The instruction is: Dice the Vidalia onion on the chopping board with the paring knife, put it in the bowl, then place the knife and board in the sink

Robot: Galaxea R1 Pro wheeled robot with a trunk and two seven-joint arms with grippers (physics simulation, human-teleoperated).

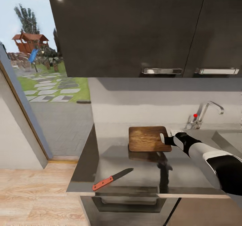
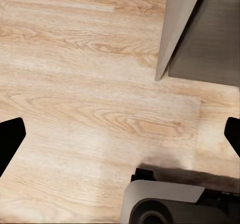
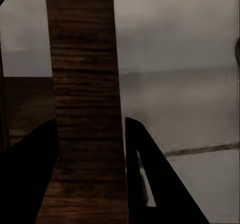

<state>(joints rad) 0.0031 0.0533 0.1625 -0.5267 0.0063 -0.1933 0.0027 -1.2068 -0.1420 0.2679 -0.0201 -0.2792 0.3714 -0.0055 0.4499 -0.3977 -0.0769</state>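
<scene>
Clamped edge-on between the right gripper's (image 3: 90,149) dark fingers, the brown wooden chopping board (image 1: 148,138) is held above the glossy grey countertop (image 1: 101,165); transfer to the steel sink (image 1: 232,138) seems next. Orange-handled paring knife (image 1: 112,179) lies untouched. Left gripper (image 2: 120,139) is spread, empty.

Grained wooden chopping board (image 1: 148,138) held above glossy grey countertop (image 1: 141,175)

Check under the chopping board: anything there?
The chopping board, clamped by the right pincer, hangs above the grey countertop. Below it show only its shadow and reflection. The paring knife lies apart, nearer the front edge. The board's underside is hidden.
</scene>
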